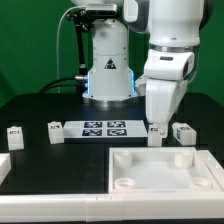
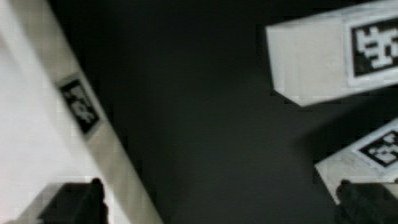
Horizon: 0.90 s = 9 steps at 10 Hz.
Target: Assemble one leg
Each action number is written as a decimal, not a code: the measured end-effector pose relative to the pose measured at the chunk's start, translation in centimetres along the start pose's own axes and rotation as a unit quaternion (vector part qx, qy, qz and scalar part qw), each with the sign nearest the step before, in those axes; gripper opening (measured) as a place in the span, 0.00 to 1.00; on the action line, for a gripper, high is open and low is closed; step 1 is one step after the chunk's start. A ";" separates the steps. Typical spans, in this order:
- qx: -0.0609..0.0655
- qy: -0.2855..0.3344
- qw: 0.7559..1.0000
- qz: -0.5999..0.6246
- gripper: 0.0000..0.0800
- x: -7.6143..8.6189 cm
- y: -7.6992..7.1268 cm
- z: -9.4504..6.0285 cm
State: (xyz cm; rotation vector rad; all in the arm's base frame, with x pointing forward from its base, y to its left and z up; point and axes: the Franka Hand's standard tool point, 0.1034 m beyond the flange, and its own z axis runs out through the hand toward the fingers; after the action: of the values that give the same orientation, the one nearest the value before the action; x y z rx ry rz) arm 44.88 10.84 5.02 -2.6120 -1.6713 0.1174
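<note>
Just past the marker board (image 1: 105, 128) you see the leg (image 1: 156, 130), a second leg (image 1: 181, 132) beyond it, and the white panel (image 1: 160, 152) nearby. Your arm (image 1: 165, 60) hangs vertical over the leg, jaws apart (empty).

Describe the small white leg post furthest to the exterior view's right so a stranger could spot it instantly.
Find the large flat white square panel at the front. Behind its far edge, the robot's hand hangs near one small white tagged block. The wanted small white plastic post is the next one toward the exterior view's right: last in the row, apart from the hand.
</note>
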 end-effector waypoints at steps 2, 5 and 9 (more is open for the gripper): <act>0.001 0.000 1.000 0.015 0.81 0.4 -0.4 0.1; 0.004 0.002 0.995 0.103 0.81 0.5 -0.5 0.1; 0.027 0.007 0.926 0.377 0.81 0.1 -1.8 0.6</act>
State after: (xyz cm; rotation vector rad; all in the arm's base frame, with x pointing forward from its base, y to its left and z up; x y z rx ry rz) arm 43.24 11.70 4.53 -3.0269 -0.5553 0.1558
